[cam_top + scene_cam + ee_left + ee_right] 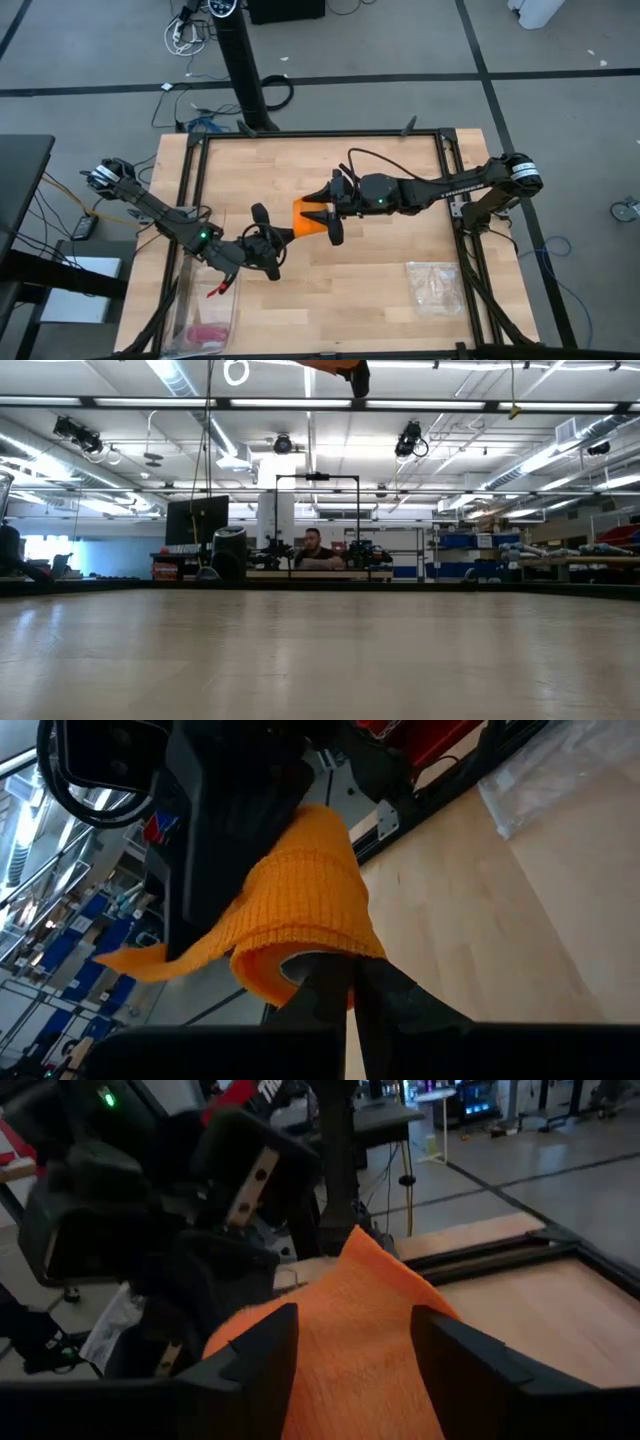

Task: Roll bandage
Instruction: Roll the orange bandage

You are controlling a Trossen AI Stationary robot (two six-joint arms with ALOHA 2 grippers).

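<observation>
The orange bandage (308,218) hangs in the air over the table's middle between my two grippers, and only its lower edge shows at the top of the low view (325,364). One end is curled into a loose roll (300,935), and a short tail (130,960) sticks out past one finger of my right gripper. My left gripper (272,243) is shut on the rolled end. My right gripper (334,214) is open, with the flat band (350,1340) lying in the gap between its two fingers. My left gripper pinches the wall of the roll at its open end (318,956) between its two fingers (395,995), coming level from the table's left. The roll is lifted clear of the table. My right gripper's fingers (262,1350) lie over the flat band, and the band fills the gap between them. Whether the fingers press on it, I cannot tell. The band is clear of the table.
A clear plastic zip bag (435,285) lies at the near right of the table. A small pink bundle (205,331) lies in a clear tray at the near left edge. A black frame (320,135) borders the table. A person (313,547) sits far behind it.
</observation>
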